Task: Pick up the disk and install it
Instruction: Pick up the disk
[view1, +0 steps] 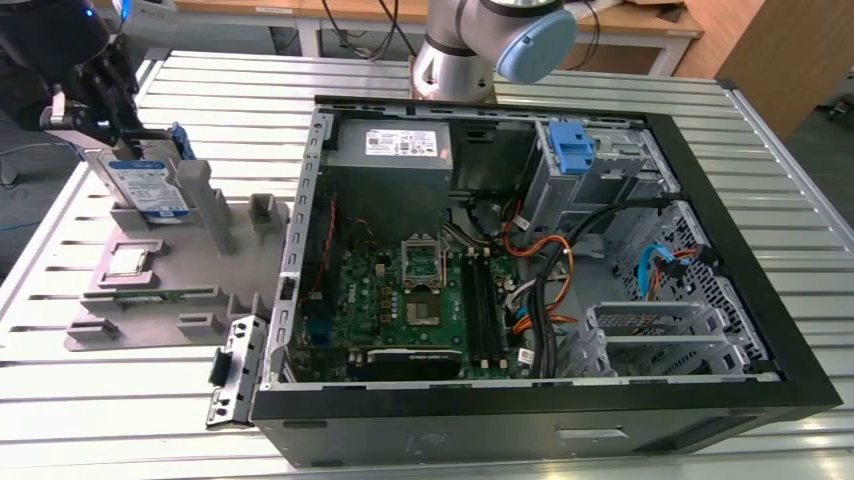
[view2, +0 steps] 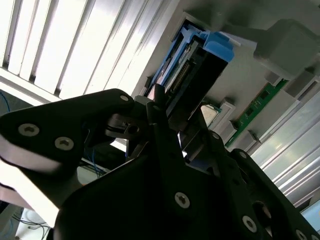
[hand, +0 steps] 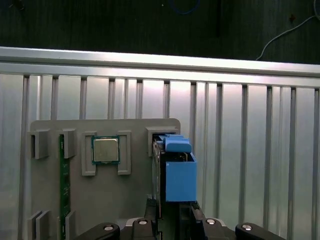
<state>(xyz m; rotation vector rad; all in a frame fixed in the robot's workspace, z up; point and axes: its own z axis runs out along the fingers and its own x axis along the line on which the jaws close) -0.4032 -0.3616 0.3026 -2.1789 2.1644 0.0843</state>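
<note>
The disk (view1: 140, 185), a silver drive with a white-and-blue label and blue rails, stands on edge in a slot of the grey holder tray (view1: 187, 260) at the exterior view's left. My gripper (view1: 134, 140) reaches onto its upper end from above. In the first wrist view the black fingers (hand: 151, 210) sit tight against both sides of the disk (hand: 180, 175), so the gripper (hand: 174, 212) looks shut on it. The second wrist view shows the gripper (view2: 175, 125) astride the disk (view2: 197, 70), whose blue handle end (view2: 217, 45) points away.
The open computer case (view1: 534, 260) fills the middle and the exterior view's right, with a blue bracket (view1: 571, 150) at its drive bay and a grey power supply (view1: 390, 145). The tray also holds a processor chip (hand: 105, 150) and a memory stick (hand: 62, 190). A silver bracket (view1: 234, 370) lies by the case.
</note>
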